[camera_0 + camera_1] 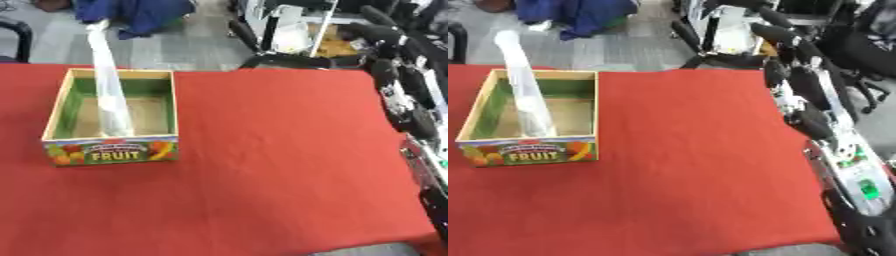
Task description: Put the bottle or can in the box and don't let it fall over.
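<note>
Bottle is already inside the box, base down on the box floor near the front wall, at about mid-width. It's a tall, clear, narrow thing with a pale cap at the top. The long axis is close to vertical. In my views the top leans toward the far left, but that may be mostly camera perspective. The cap end points up and away from me, and the base end sits just behind the FRUIT panel. I can't tell whether it touches that front wall.

Box sits on the red table at far left.

Right arm runs along the right edge of the table, well apart from the box. I see arm links, joints and the hand's dark fingers. I can make out the right hand, but I can't tell whether it's wide, narrow or holding anything. Nothing of the robot touches the bottle. The left hand is in neither view.

The relation that matters is that the bottle lies far left of the visible arm, right across the cloth. The left arm would be nearer if it came in.

My read is that placement looks done and the bottle is standing. Being tall and thin, it would tip easily, so I'd avoid nudging the box.
</note>
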